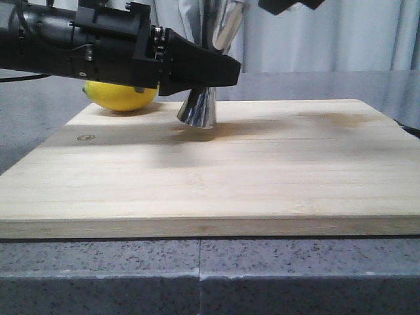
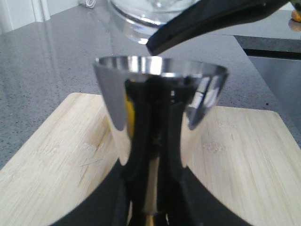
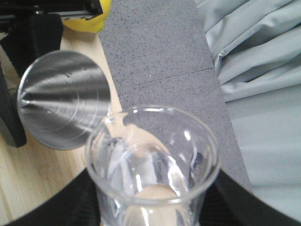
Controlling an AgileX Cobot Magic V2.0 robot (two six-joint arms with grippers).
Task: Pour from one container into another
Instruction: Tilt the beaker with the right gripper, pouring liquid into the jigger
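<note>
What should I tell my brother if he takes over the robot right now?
Left gripper: shut on the steel jigger, which is tilted just above the wooden board beside the lemon.
Right gripper: shut on the glass beaker, held above and just beside the jigger's open cup, lip toward it.
Done: both containers are gripped and lined up.
Left: tip the beaker so it pours into the jigger; its cup looks empty so far.

Front view: low, level with the cutting board (image 1: pixel 210 177), facing the jigger (image 1: pixel 199 108). Wrist views: close on the jigger (image 2: pixel 160 117) (image 3: pixel 63 106), one sideways, one downward.
</note>
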